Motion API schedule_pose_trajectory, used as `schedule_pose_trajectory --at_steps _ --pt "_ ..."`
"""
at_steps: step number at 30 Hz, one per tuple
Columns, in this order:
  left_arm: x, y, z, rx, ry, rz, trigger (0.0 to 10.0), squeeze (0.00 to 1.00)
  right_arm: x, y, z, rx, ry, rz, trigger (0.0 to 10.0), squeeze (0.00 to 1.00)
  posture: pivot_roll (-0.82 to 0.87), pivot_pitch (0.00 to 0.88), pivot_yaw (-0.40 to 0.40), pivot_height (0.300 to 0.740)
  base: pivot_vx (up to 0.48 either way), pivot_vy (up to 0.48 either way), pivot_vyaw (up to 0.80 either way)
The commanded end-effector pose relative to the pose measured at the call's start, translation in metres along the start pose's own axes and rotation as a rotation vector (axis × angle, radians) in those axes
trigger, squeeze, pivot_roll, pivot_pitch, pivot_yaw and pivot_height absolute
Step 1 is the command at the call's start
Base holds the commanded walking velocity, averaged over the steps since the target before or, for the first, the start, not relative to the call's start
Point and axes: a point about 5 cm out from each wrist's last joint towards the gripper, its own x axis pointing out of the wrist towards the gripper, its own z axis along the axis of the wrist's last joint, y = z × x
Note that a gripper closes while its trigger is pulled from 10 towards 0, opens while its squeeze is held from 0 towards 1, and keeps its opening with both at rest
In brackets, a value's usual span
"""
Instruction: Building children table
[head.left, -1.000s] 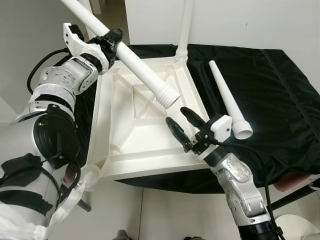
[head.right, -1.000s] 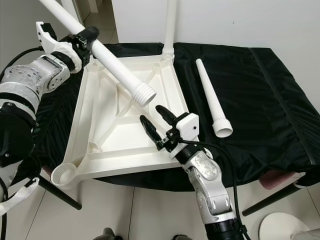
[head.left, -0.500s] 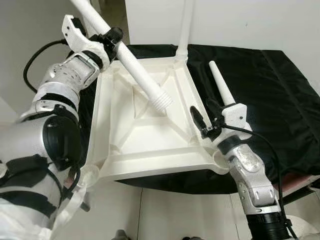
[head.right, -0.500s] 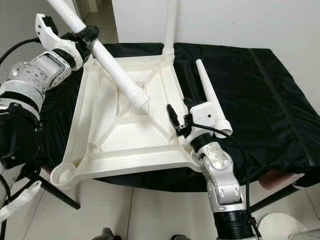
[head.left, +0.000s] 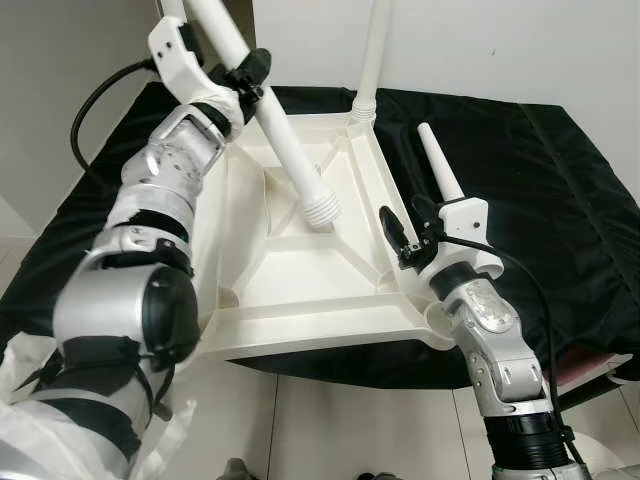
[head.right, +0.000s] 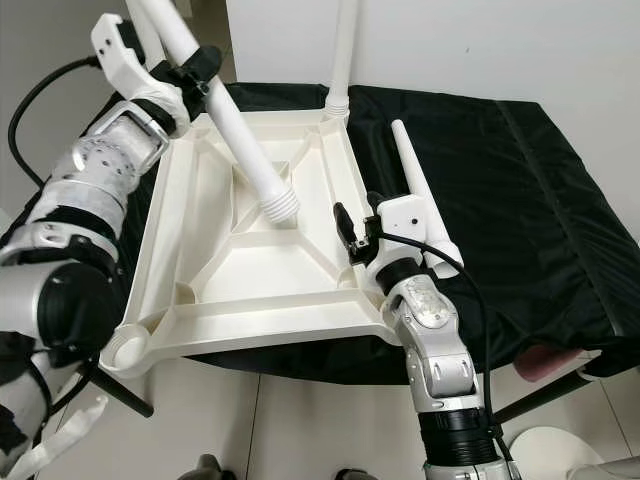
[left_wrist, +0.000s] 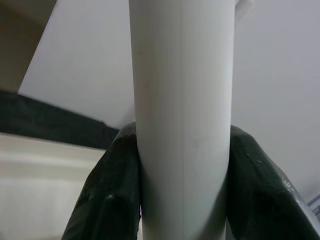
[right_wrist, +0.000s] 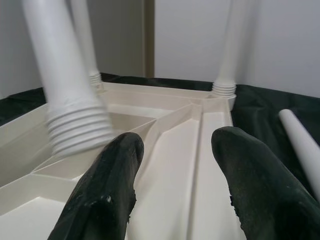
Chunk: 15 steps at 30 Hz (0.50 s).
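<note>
A white tabletop (head.left: 300, 270) lies upside down on a black-covered surface. One white leg (head.left: 372, 50) stands screwed into its far right corner. In the right wrist view a second upright leg (right_wrist: 82, 35) stands at another far corner. My left gripper (head.left: 248, 80) is shut on a third leg (head.left: 285, 140), its fingers (left_wrist: 110, 190) clamping the shaft (left_wrist: 182, 100). The leg slants steeply, and its threaded end (head.left: 320, 208) hangs over the middle of the underside. My right gripper (head.left: 405, 232) is open at the tabletop's right rim, with nothing between its fingers (right_wrist: 105, 190). A loose leg (head.left: 438, 165) lies on the cloth beside it.
Open round sockets show at the near left corner (head.right: 128, 350) and the near right corner (head.left: 440, 322). The black cloth (head.left: 540, 200) spreads to the right. A white wall is behind and tiled floor in front, with a round white base (head.right: 560, 450) on it.
My left arm has tipped the held leg more upright, and its threaded end swung slightly left and down. The right gripper moved from over the front of the underside to the right rim.
</note>
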Motion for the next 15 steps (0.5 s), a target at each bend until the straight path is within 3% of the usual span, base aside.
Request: schedule_pose_trajectory --at_steps 1,4,9,14,15 --pt "-0.001 -0.014 -0.005 0.073 -0.022 -0.132 10.0 0.0 0.0 0.005 -0.002 0.016 0.007 0.03 10.0 0.0 -0.02 0.059 -0.002 0.74 0.0 0.0 0.0" --pt "-0.002 -0.019 -0.01 0.088 -0.021 -0.145 10.0 0.0 0.001 0.008 -0.003 0.016 0.01 0.038 10.0 0.0 -0.02 0.059 -0.002 0.74 0.0 0.0 0.0" --pt "-0.008 -0.048 -0.042 0.15 0.021 -0.252 10.0 0.0 0.002 0.026 -0.003 0.076 0.005 0.141 10.0 0.0 -0.03 0.048 -0.012 0.74 0.0 0.0 0.0" --pt "-0.01 -0.054 -0.046 0.165 0.021 -0.265 10.0 0.0 0.003 0.029 -0.002 0.075 0.007 0.152 10.0 0.0 -0.03 0.048 -0.013 0.74 0.0 0.0 0.0" --pt "-0.011 -0.063 -0.05 0.171 0.018 -0.296 10.0 0.0 0.007 0.03 -0.001 0.081 0.008 0.163 10.0 0.49 -0.02 0.048 -0.013 0.74 0.0 0.0 0.0"
